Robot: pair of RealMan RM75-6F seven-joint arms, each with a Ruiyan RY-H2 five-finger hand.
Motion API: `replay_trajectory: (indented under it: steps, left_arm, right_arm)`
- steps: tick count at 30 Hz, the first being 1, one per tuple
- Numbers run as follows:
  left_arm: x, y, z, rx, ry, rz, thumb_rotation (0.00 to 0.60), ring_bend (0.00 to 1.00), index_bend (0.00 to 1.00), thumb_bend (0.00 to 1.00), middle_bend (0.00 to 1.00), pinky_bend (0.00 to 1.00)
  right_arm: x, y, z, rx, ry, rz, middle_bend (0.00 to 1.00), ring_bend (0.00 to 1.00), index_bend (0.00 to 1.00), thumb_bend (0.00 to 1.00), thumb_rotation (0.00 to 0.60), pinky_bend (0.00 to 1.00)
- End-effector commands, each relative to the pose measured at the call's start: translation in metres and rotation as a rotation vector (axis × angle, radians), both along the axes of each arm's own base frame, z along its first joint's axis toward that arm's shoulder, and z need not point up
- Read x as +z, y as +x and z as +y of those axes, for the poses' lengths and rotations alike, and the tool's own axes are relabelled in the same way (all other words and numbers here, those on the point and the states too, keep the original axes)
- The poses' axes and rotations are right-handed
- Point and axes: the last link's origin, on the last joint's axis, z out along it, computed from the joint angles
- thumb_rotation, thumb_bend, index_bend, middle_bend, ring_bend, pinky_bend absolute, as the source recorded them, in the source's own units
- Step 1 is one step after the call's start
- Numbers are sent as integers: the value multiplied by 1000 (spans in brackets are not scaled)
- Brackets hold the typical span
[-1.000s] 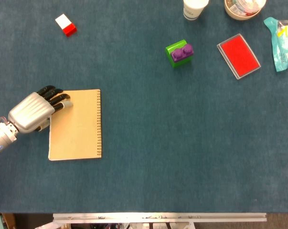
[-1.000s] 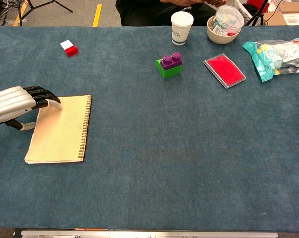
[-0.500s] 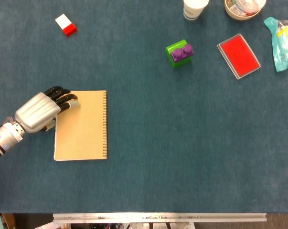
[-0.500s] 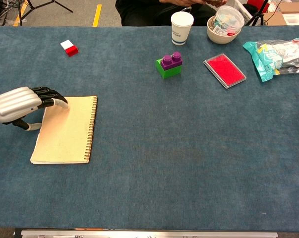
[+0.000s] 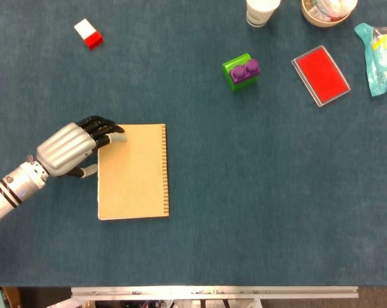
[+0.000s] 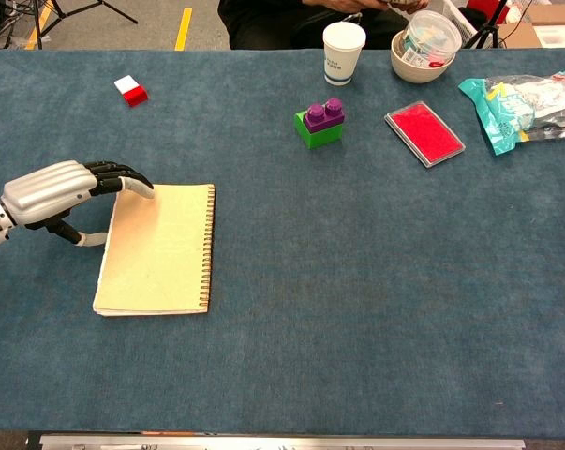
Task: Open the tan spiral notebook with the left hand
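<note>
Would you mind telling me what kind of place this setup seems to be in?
Probably a lab or workshop test station: a table covered in blue felt holds unrelated props such as a tan spiral notebook and a green and purple toy brick, and yellow floor tape shows beyond the far edge.

We see a plain tan notebook (image 5: 133, 172) with a dark spiral, on a teal-blue table (image 5: 257, 192). Our hand (image 5: 74, 148) is silver with black fingers (image 5: 101, 126). At the far edge sit a red-and-white block (image 5: 88, 33), a green-and-purple brick (image 5: 241, 71), a red case (image 5: 320, 74) and a white cup (image 6: 344, 52).
</note>
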Motion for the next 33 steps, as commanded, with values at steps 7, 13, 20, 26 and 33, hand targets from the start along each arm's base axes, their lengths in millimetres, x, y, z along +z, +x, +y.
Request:
replay_trajectory:
  steps: [7, 13, 20, 26, 33]
  left_arm:
    - [3, 27, 3, -8, -68, -94, 600, 140, 220, 237, 184, 156]
    - [6, 54, -4, -20, -142, -143, 600, 140, 242, 236, 184, 156]
    - [4, 92, -12, -48, -192, -159, 600, 140, 320, 236, 184, 143]
    - [-3, 111, -17, -48, -210, -153, 600, 138, 428, 236, 189, 140]
    - [-9, 119, -21, -30, -225, -144, 600, 136, 510, 236, 195, 140]
  right_arm:
    - [2, -4, 0, 6, -16, -13, 278, 211, 231, 365, 600, 291]
    - [3, -8, -1, 11, -27, -25, 278, 211, 231, 369, 600, 291]
    - [4, -12, -2, 17, -35, -39, 278, 211, 231, 373, 600, 291]
    - [7, -17, -2, 22, -45, -50, 278, 211, 231, 374, 600, 291]
    - [9, -21, -3, 27, -54, -62, 278, 211, 231, 375, 600, 291]
